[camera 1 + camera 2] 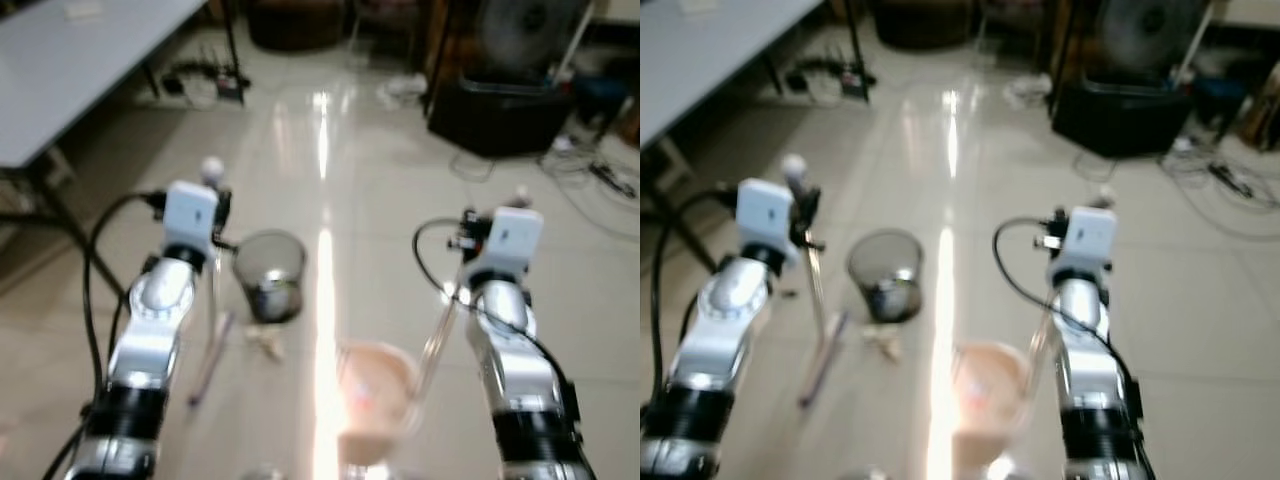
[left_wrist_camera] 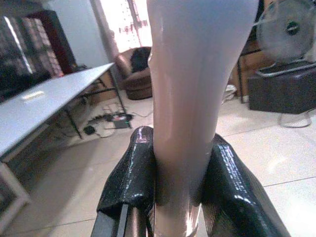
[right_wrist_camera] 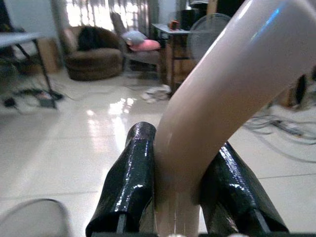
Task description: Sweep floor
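Note:
My left gripper (image 2: 180,148) is shut on a pale broom handle (image 2: 192,84). In the eye views that handle (image 1: 213,290) runs down beside my left arm to the floor, ending in a purplish part (image 1: 208,362). My right gripper (image 3: 181,148) is shut on the curved beige handle (image 3: 217,94) of a pink dustpan (image 1: 375,392), which rests on the tiles between my arms. A small pale scrap of litter (image 1: 266,343) lies on the floor between broom and dustpan. The eye views are blurred.
A mesh waste bin (image 1: 270,274) stands just beyond the litter. A grey table (image 1: 70,60) is at the far left with cables (image 1: 205,85) under it. A dark box with a fan (image 1: 510,110) and more cables (image 1: 600,175) sit at the far right.

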Tool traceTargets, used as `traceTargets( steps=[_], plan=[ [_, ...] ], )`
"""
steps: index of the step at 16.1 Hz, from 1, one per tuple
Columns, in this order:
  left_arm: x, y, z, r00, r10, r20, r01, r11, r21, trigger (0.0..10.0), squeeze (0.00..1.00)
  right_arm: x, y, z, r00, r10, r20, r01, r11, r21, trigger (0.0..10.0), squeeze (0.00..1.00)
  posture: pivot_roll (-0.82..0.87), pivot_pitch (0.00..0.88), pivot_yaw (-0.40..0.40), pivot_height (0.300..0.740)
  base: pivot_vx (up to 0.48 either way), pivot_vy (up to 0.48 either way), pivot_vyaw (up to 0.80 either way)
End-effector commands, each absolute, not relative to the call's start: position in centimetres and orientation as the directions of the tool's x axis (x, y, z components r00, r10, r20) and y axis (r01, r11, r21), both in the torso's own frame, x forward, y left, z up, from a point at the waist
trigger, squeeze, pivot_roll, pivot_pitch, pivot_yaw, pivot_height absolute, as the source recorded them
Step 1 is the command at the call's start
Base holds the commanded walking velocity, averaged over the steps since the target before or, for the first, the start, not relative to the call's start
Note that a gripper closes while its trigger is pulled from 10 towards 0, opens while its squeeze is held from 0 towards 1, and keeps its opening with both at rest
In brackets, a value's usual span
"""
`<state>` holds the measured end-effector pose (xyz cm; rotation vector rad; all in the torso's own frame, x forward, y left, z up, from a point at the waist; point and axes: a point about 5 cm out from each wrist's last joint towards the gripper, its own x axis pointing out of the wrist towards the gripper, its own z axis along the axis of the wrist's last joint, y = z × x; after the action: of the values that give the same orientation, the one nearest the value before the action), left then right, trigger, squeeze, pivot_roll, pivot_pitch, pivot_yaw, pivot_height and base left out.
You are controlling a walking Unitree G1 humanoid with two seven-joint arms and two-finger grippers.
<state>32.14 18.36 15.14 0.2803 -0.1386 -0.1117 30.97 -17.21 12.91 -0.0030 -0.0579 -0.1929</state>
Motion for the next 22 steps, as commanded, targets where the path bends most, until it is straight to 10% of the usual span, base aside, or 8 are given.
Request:
traceTargets(
  steps=[1,22],
  plan=[
    [32.4,17.4,16.1,0.974,-0.158,0.163,0.105,0.950,0.293,10.0,0.00,31.0,-17.9,13.8,0.972,-0.213,0.099,0.214,0.977,0.004,10.0,0.00,0.04,0.004,0.043,0.740,0.000,0.476,0.00],
    [32.8,15.9,15.0,0.977,-0.165,0.134,0.129,0.961,0.244,10.0,0.00,31.3,-18.3,13.7,0.979,-0.181,0.093,0.189,0.979,-0.080,10.0,0.00,0.02,0.027,0.047,0.740,0.095,-0.069,-0.07]
  ],
)
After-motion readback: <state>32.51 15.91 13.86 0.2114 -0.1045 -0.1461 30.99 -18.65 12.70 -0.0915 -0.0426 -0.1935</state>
